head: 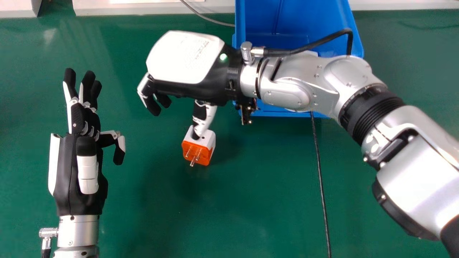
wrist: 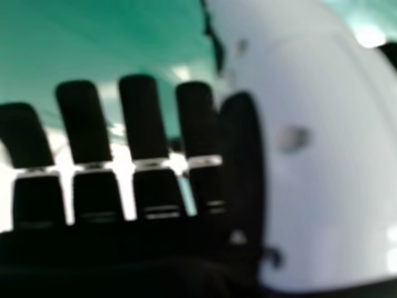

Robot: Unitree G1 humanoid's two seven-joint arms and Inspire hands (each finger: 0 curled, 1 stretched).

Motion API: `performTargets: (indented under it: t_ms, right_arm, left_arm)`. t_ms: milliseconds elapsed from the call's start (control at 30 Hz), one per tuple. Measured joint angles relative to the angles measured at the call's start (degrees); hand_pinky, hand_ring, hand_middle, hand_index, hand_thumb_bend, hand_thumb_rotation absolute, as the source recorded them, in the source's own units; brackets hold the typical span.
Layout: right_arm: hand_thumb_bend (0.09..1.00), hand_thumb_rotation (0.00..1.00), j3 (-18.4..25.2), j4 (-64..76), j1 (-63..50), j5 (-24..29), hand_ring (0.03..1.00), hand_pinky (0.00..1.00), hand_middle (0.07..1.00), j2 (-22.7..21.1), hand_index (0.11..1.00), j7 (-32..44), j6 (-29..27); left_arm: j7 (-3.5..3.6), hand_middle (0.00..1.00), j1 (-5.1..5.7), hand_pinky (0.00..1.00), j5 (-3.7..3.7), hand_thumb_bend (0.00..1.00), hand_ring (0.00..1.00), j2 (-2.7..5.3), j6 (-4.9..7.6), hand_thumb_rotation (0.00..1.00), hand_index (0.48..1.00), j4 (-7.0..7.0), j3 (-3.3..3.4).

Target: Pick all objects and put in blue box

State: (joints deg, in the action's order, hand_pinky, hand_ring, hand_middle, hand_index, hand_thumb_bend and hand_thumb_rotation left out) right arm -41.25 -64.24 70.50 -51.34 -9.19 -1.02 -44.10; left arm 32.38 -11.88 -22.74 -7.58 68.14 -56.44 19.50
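Right hand (head: 184,59), fingers (wrist: 142,118) close — head view adds adapter (head: 198,152), box (head: 304,16)

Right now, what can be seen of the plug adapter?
The plug adapter is blocky and plastic-looking: a white body and an orange face with three metal prongs turned toward the robot. It shows over the green tabletop; whether it rests there is unclear. The right hand's thumb overlaps its white part, apparently touching.

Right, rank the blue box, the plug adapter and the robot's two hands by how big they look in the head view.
1. Blue box, though partly covered
2. Left hand and right hand: too alike to rank
3. Plug adapter
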Motion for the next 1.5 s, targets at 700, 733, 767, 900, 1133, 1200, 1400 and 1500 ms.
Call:
performTargets:
  t_ms: [700,733,767,900,1133,1200,1400,1500]
  right_arm:
    - [1.0,0.25,1.1,1.9,-0.7,2.9,0.942,0.85,0.972,1.8,0.939,8.0,3.5]
    - [1.0,0.25,1.1,1.9,-0.7,2.9,0.944,0.85,0.974,2.0,0.941,8.3,3.6]
    - [1.0,0.25,1.1,1.9,-0.7,2.9,0.947,0.85,0.976,2.1,0.944,8.6,3.8]
    - [1.0,0.26,0.8,1.9,-0.7,2.7,0.95,0.85,0.98,2.5,0.947,9.0,4.8]
    - [1.0,0.26,-1.8,0.5,-0.8,0.8,0.959,0.84,0.988,4.2,0.953,9.8,6.3]
    - [1.0,0.26,-2.6,-0.4,-0.8,0.1,0.961,0.84,0.991,4.8,0.956,10.1,7.0]
    - [1.0,0.25,-5.7,-2.4,-1.3,-2.3,0.968,0.82,0.996,6.2,0.965,10.5,8.5]
    - [1.0,0.24,-6.2,-3.4,-1.7,-2.8,0.971,0.8,0.998,6.9,0.968,11.0,8.6]
  left_arm:
    - [-1.84,1.0,0.12,0.0,0.76,1.0,1.0,-0.24,0.0,0.99,0.921,0.66,-0.04]
    - [-1.82,1.0,0.12,0.0,0.76,1.0,1.0,-0.24,0.0,0.99,0.921,0.73,-0.05]
    - [-1.78,1.0,0.12,0.0,0.75,1.0,1.0,-0.26,0.0,0.99,0.92,0.77,-0.05]
    - [-1.22,1.0,0.12,0.0,0.48,1.0,1.0,-0.49,0.0,0.99,0.92,0.79,-0.02]
    - [-0.55,1.0,0.15,0.0,0.19,1.0,1.0,-0.79,0.01,0.99,0.918,0.8,0.02]
    - [-0.6,1.0,0.2,0.0,0.25,1.0,1.0,-0.79,0.04,0.99,0.918,0.8,0.03]
    - [-2.63,1.0,0.56,0.0,1.77,1.0,1.0,-0.79,0.48,0.99,0.922,0.82,0.03]
    - [-3.26,1.0,0.94,0.0,2.58,1.0,1.0,-0.76,0.87,0.99,0.925,1.08,-0.1]
